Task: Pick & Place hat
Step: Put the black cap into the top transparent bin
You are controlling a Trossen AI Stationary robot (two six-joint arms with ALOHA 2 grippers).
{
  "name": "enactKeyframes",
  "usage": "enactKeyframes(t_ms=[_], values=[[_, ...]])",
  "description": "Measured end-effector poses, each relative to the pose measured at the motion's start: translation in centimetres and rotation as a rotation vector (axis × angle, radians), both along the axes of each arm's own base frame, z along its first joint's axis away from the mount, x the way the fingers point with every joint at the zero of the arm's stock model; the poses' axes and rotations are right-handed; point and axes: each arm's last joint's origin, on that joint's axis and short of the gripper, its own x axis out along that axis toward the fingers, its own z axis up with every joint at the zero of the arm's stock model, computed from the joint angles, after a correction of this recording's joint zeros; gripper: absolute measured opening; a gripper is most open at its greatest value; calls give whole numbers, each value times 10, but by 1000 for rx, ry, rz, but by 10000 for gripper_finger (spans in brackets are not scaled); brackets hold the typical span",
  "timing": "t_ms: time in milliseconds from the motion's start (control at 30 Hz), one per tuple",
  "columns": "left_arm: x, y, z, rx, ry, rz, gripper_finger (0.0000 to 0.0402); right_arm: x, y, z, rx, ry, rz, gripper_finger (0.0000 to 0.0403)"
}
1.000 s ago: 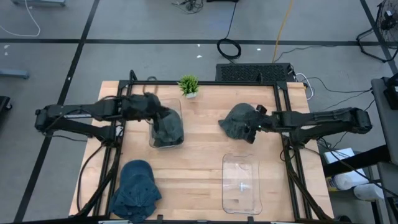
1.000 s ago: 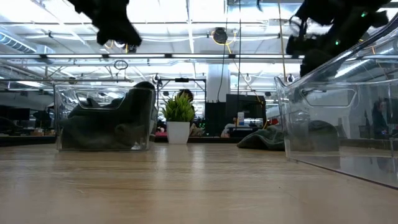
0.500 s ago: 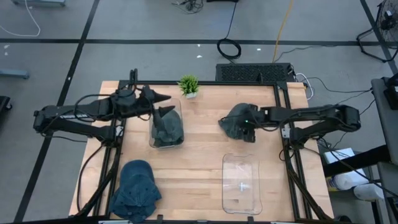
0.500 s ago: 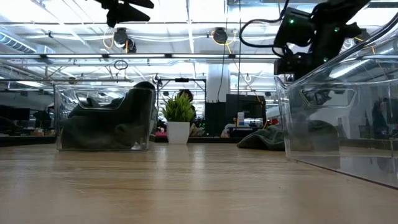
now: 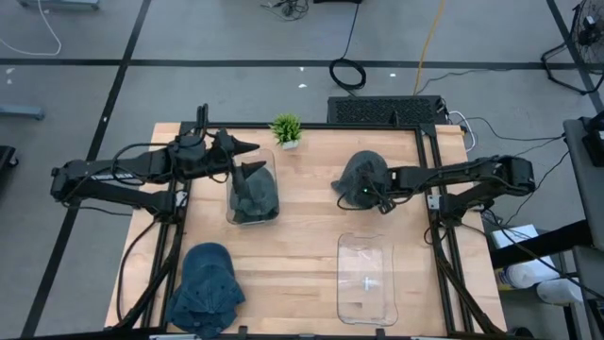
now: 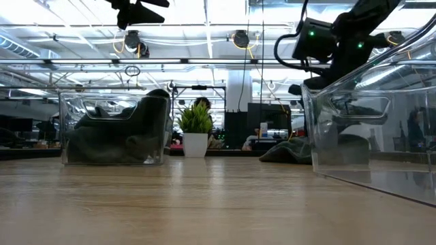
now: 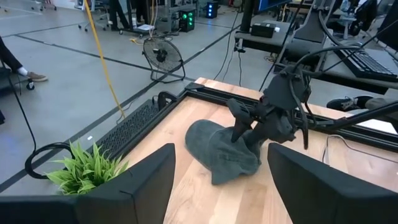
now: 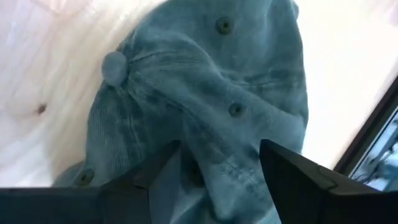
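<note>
Wooden planks make up the counter [image 5: 302, 227], framed in black rails on a grey workshop floor. Toward its far right lies a dark grey cap [image 5: 359, 178], crown up and slumped, and the right tool [image 5: 370, 198] is pressed down onto it with its fingers spread apart; the right wrist view shows the cap's fabric filling the gap between them, though the fingers are not closed on it. Nearer the front on that side stands an empty clear bin [image 5: 366, 279]. Across the counter, a second clear bin [image 5: 253, 194] holds another dark cap [image 5: 255, 196]. The left tool [image 5: 247, 158] hovers above that bin's far edge, open and holding nothing. A small potted plant [image 5: 286, 130] sits at the back edge, and a blue denim cap [image 5: 206, 302] rests at the near left corner.
</note>
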Motion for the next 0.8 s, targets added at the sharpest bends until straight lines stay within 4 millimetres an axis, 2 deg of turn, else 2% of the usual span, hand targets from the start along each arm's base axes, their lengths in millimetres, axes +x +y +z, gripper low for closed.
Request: enactKeyframes(t_ms=[200,400,633,800], values=[[0,0,0,0,-1,0,254,4,3,-1,-30,11,91,196],[0,0,0,0,0,0,259,7,-2,-12,-8,56,83,174],[0,0,0,0,-1,0,263,9,-2,-26,31,110,44,121],[0,0,0,0,0,0,253,10,-2,-25,46,70,-19,59]])
